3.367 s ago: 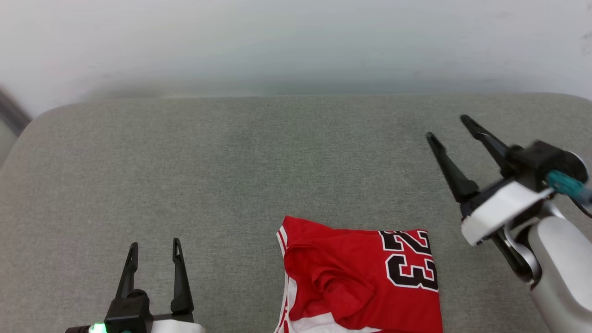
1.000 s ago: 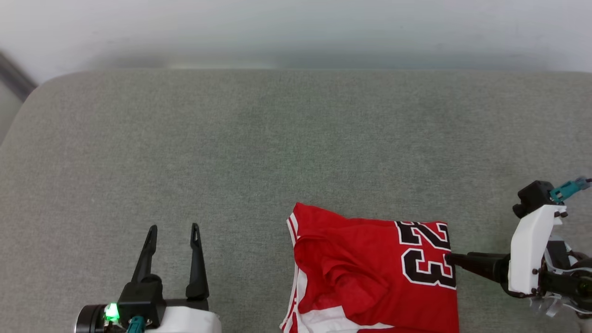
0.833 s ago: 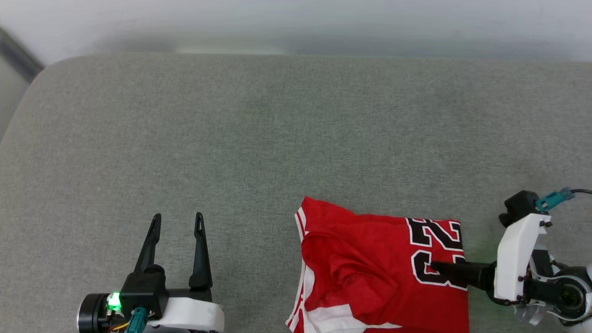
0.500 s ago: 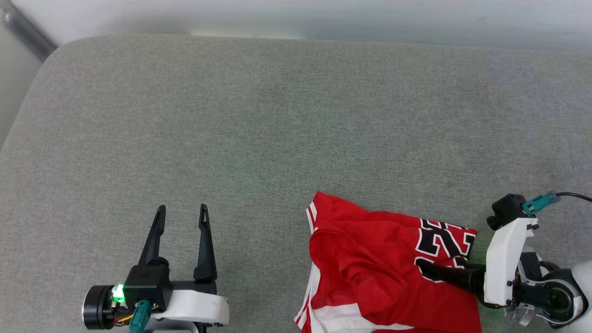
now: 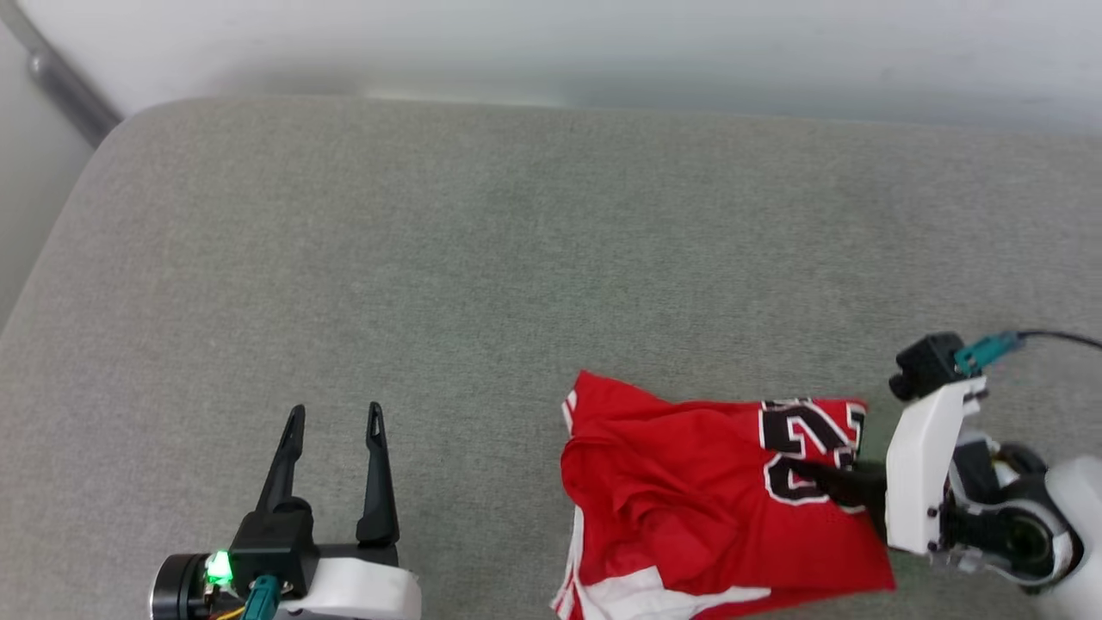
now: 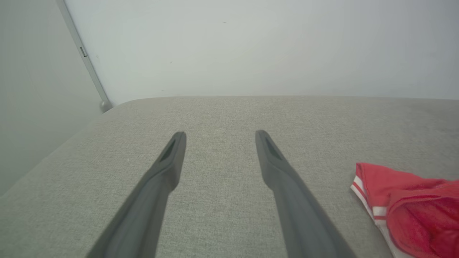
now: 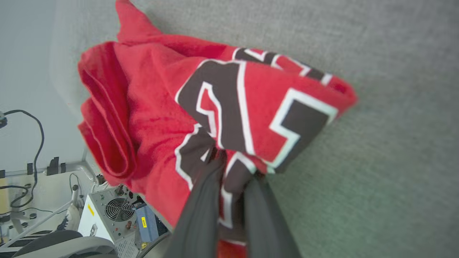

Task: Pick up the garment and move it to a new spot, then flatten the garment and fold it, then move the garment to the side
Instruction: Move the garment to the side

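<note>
Right gripper (image 5: 811, 472) reaches in sideways from right, fingers pinched tight on numbered edge of crumpled red jersey-style T-shirt with black-and-white lettering (image 5: 680, 482), near front right of grey fabric cushion (image 5: 430, 258). Left gripper (image 5: 336, 413) points forward, spread wide, empty, well apart.

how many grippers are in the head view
2. The left gripper is at the lower left, open above the grey cushion. The right gripper is at the lower right, pinching the red jersey.
</note>
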### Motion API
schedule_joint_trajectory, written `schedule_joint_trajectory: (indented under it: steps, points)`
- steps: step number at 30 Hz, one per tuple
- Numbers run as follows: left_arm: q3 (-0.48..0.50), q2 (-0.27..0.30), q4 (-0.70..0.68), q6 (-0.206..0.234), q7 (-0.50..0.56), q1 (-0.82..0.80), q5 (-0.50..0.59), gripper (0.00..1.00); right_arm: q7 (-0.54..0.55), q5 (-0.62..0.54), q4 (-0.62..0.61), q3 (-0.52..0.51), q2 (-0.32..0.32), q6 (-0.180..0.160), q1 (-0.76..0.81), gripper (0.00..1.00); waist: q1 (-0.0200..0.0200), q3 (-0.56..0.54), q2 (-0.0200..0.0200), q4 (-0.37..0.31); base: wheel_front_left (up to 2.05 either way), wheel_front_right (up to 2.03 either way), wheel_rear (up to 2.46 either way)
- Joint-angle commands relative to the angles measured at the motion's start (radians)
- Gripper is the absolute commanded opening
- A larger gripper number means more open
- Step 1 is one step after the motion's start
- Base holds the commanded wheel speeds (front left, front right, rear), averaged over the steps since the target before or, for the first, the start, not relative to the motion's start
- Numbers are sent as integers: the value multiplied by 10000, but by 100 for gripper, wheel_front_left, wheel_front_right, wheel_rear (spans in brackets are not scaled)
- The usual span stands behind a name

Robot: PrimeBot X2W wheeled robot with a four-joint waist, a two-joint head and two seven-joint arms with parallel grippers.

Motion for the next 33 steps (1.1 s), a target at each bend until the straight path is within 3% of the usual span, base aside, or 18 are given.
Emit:
schedule_joint_trajectory:
  steps: [1, 11, 17, 24, 33]
  points:
    - [73, -11, -26, 42, -48, 123, 9, 100, -86, -72, -211, 62, -204, -4, -277, 0, 0, -250, 0, -265, 0, 0, 0]
    - [404, -9, -317, 26, -48, 424, 49, 100, -43, -718, -2316, 984, -1713, -4, -1713, 0, 0, -324, 0, -2071, 0, 0, 0]
    - [574, -8, -581, -44, -37, 65, 115, 100, 20, -1222, -2743, 1051, -2718, -6, -2279, 0, 0, 219, 0, -3145, 0, 0, 0]
    - [715, 8, -942, -228, -37, -383, 331, 100, -356, -1965, -1894, 721, -3688, -6, -2917, 0, 0, 1182, 0, -3758, 0, 0, 0]
    - [764, 253, -1441, -440, -37, -1078, 566, 100, -1050, -3309, 217, 388, -4345, -6, -4292, 0, 0, 2717, 0, -3866, 0, 0, 0]
